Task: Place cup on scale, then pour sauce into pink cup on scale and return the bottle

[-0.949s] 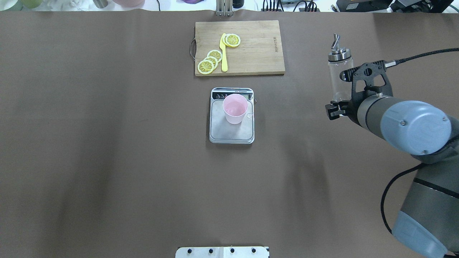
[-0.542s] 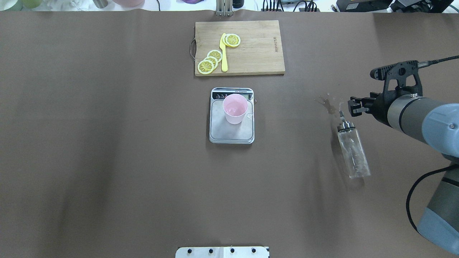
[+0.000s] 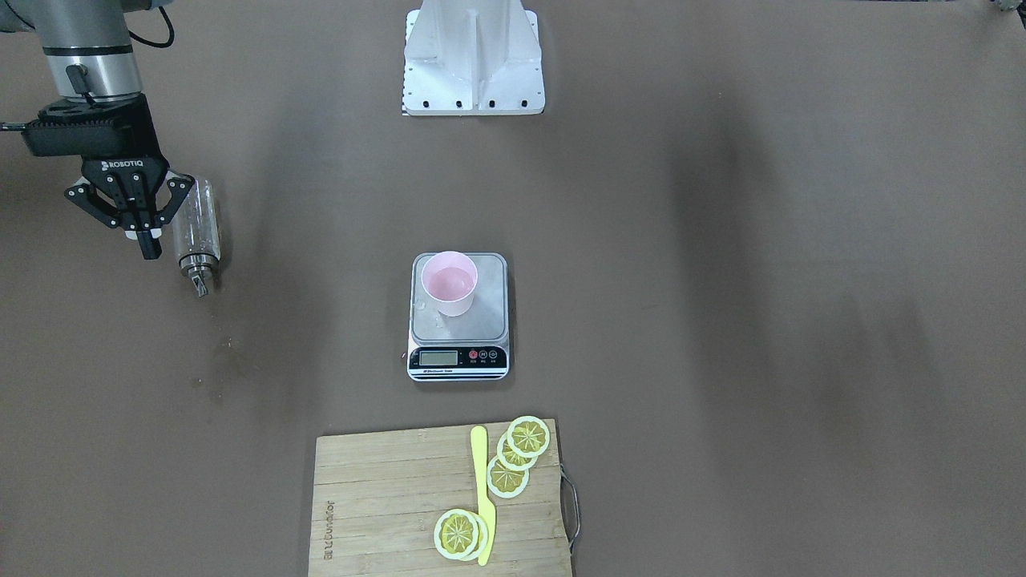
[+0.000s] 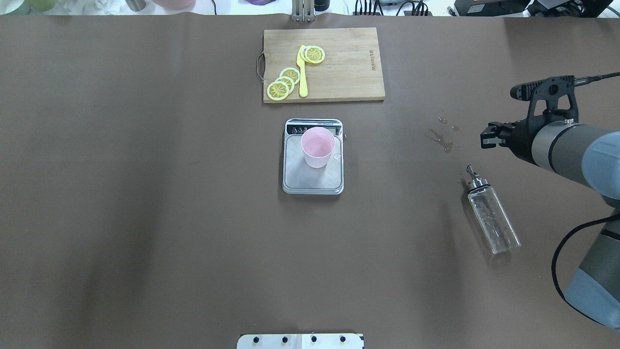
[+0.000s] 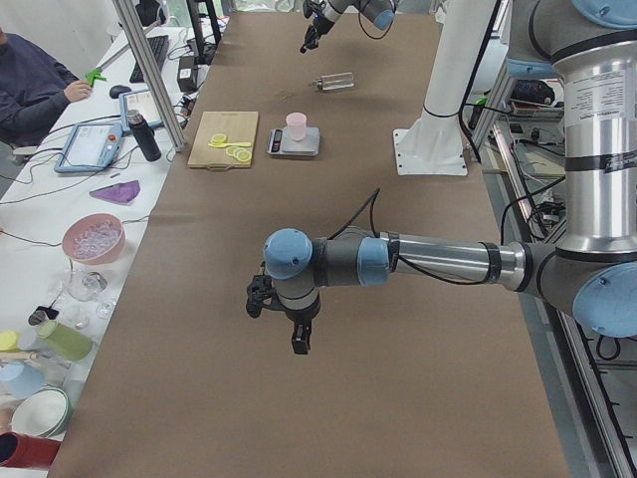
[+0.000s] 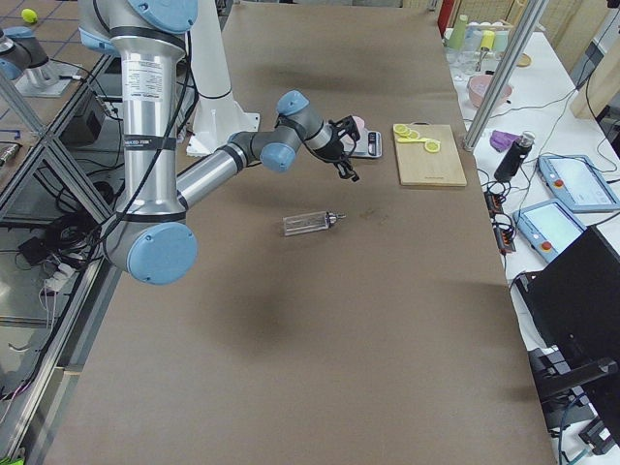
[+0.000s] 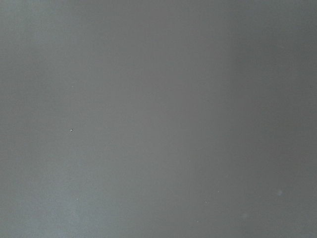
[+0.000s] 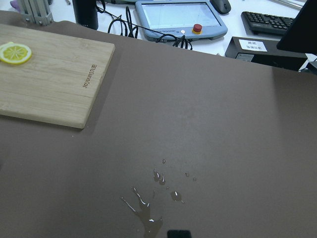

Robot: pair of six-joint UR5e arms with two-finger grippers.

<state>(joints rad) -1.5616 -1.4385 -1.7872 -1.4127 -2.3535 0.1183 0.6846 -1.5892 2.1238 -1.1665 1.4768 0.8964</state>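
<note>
Nearest me, my base plate (image 4: pixel 300 341) sits at the near edge of the table (image 4: pixel 145 232), straight back from the scale (image 4: pixel 313 183), with a broad run of brown table between the two. Far out to the scale's left, toward that end of the table, my left end effector (image 5: pixel 298 347) hangs above the surface. Its camera shows only table, and I cannot tell how wide it stands. To the scale's right, across a good gap of table, the bottle (image 4: pixel 491 213) lies on its side, base toward me and metal spout angled away from me and slightly toward the scale. My right end effector (image 3: pixel 147 243) hovers off the table a little beyond the spout, apart from the bottle, drawn in narrow and gripping nothing. Between it and the scale, wet splashes of sauce (image 4: pixel 444 141) mark the table. The cup (image 4: pixel 317 147) stands upright on the scale's platform, near the middle. Beyond the scale lies a cutting board (image 4: pixel 348 63) with lemon slices (image 4: pixel 284 82) and a yellow knife (image 4: pixel 302 72), its far side close to the table's far edge.
</note>
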